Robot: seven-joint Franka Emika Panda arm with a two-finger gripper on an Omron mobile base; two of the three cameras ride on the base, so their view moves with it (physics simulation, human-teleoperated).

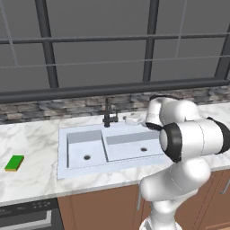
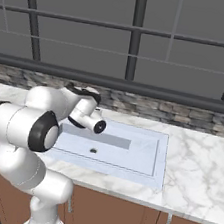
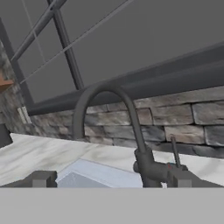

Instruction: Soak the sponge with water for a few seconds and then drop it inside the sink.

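The green sponge [image 1: 14, 162] lies flat on the marble counter, far left of the sink [image 1: 62, 155], well away from the arm. The pale double-basin sink [image 2: 159, 163] has a black faucet [image 1: 108, 114] at its back edge. My gripper [image 3: 113, 178] is open, its fingertips [image 3: 43, 178] wide apart with nothing between them. It hangs over the back of the sink and faces the curved faucet [image 3: 131, 114] and its lever [image 3: 175, 151] at close range. The water is out of view.
A stone backsplash [image 1: 54, 108] and a dark window frame run behind the counter. Marble counter [image 2: 198, 161] stretches to the right of the sink. A dark stove edge [image 1: 27, 213] sits at the lower left.
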